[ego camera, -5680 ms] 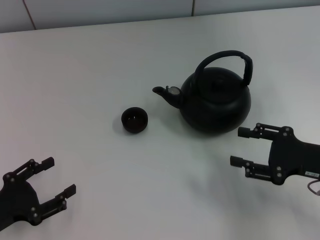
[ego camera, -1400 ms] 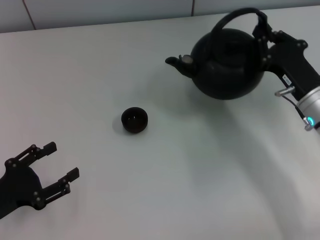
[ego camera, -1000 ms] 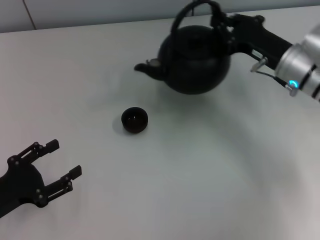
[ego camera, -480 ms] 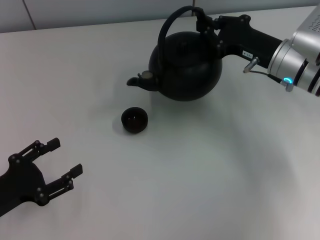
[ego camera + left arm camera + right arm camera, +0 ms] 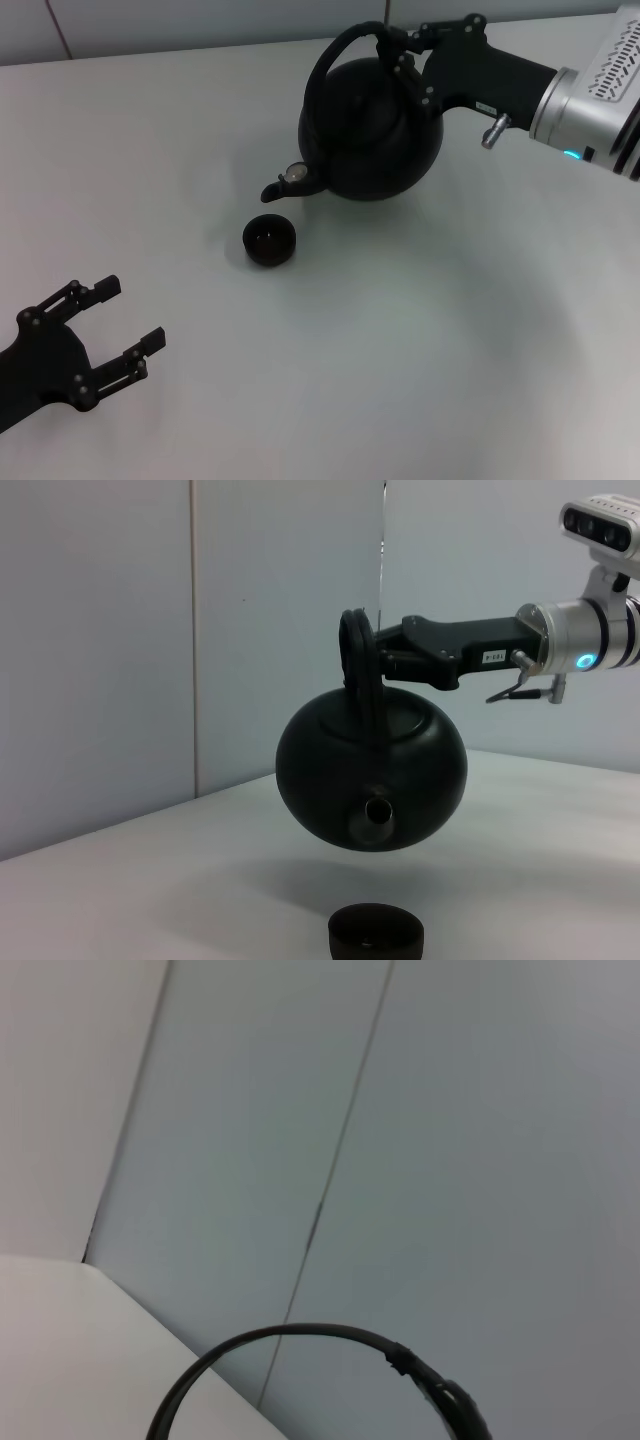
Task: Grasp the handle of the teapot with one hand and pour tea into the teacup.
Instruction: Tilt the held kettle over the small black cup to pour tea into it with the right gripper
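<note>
Right gripper (image 5: 405, 52) pinches the handle (image 5: 335, 55), holding the teapot (image 5: 370, 125) aloft, spout tipped over the teacup (image 5: 269, 240); the pot looks heavy and rigid. Left gripper (image 5: 115, 330) hovers spread above the table (image 5: 400, 350).

Head camera: high, looks forward and down across the table (image 5: 420, 350); takes in the teapot (image 5: 370, 135), the teacup (image 5: 269, 241), both claws. Medium range.

Left wrist camera: low, near table level, faces level toward the far wall (image 5: 95, 630); sees the teapot (image 5: 370, 770) side-on in the air, the teacup (image 5: 376, 936) close at the frame's edge.

Right wrist camera: very close, tilted up at the wall (image 5: 480, 1140); only the handle (image 5: 330, 1345) arc shows.

Shared: teapot and teacup in head and left wrist views; handle in all three.
</note>
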You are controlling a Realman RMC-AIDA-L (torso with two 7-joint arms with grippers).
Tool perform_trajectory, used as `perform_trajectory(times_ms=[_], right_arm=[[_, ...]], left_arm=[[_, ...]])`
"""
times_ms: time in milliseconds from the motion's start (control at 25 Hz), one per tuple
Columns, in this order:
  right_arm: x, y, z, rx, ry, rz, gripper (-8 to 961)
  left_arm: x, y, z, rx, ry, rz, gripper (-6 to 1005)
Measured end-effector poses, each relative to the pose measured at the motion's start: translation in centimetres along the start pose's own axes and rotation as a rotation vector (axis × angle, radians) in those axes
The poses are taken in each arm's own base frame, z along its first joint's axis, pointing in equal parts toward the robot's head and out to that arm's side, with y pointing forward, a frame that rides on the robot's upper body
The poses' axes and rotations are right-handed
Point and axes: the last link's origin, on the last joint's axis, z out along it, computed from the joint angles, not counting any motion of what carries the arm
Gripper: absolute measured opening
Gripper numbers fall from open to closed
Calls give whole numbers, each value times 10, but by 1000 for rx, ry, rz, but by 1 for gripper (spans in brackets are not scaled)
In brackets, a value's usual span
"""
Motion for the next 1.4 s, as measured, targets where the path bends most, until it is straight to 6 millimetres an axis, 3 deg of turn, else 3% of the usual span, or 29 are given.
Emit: perform_trajectory(times_ms=[440,1400], right_arm=[[-11,-1,10,-74,-3,-169,113],[-24,-10,19,-126,11,-314,122]], left_arm=[[1,-1,1,-3,1,-3,802],[3,-4,5,-7,3,-1,801]])
